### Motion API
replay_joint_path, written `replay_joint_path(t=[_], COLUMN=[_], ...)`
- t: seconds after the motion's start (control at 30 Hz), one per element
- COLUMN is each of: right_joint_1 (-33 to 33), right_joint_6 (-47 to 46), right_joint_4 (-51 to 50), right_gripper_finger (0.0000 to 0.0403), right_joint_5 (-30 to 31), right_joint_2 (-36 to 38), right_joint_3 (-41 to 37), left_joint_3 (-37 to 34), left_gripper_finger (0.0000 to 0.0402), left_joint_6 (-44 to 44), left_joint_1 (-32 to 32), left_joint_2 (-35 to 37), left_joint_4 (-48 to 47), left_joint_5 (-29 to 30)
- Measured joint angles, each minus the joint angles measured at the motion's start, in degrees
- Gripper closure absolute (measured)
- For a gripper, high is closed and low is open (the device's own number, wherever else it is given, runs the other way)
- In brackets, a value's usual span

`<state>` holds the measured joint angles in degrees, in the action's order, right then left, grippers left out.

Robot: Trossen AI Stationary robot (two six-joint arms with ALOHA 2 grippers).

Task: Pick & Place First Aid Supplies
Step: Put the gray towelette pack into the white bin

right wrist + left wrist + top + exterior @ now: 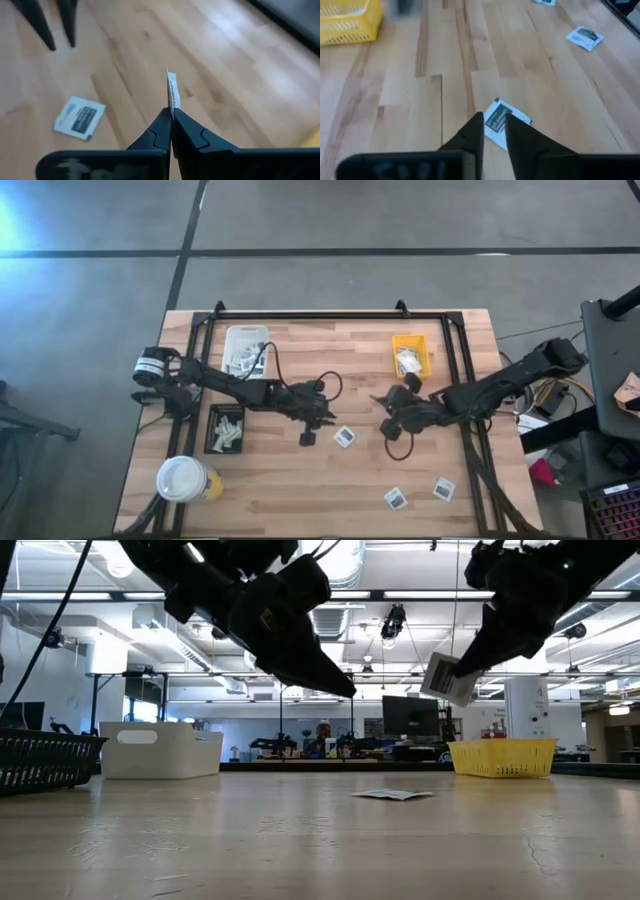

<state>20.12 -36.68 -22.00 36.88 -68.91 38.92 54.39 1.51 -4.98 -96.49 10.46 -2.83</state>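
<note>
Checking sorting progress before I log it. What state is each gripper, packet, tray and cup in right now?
Left gripper: slightly open, empty, above the middle packet.
Right gripper: shut on a packet, raised off the table.
Held packet: pinched edge-on, in the air.
Middle packet: flat on the table.
Two front packets: flat on the table.
Yellow tray: holds packets.
White tray: holds packets.
Black tray: holds pieces.
Cup: upright, lidded.

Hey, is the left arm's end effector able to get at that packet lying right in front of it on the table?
Probably yes. The left end effector hangs just above the packet, fingers slightly parted, with bare wood around it. The right end effector, shut on another packet, is off to the side.
</note>
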Motion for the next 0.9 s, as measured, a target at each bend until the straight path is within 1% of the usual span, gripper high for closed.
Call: replay_joint_path(t=[0.13,0.27,0.37,0.5,0.67,0.9], right_joint_1=[0.0,0.0,0.0,0.0,0.0,0.0], right_joint_6=[1.4,5.23,7.16,8.26,8.46,11.66], right_joint_4=[5.75,12.26,15.77,17.7,18.88,24.05], right_gripper_finger=[0.0394,0.0394,0.0394,0.0394,0.0394,0.0394], right_joint_5=[-3.01,-6.35,-8.15,-9.07,-10.23,-10.59], right_joint_2=[-4.04,-8.14,-10.61,-12.5,-12.59,-12.46], right_joint_3=[-0.18,-0.25,-0.19,0.04,0.08,0.1], left_joint_3=[0.0,0.0,0.0,-0.07,-0.09,-0.09], left_gripper_finger=[0.0297,0.0279,0.0278,0.0278,0.0278,0.0278], left_joint_6=[0.21,0.23,0.14,0.1,0.07,0.01], left_joint_1=[-0.02,-0.02,-0.02,-0.02,-0.02,-0.02], left_joint_2=[0.0,0.0,0.0,0.0,0.0,0.0], left_joint_4=[2.72,5.2,5.77,5.71,6.03,6.14], left_joint_5=[-0.02,-0.02,-0.02,-0.02,-0.03,-0.04])
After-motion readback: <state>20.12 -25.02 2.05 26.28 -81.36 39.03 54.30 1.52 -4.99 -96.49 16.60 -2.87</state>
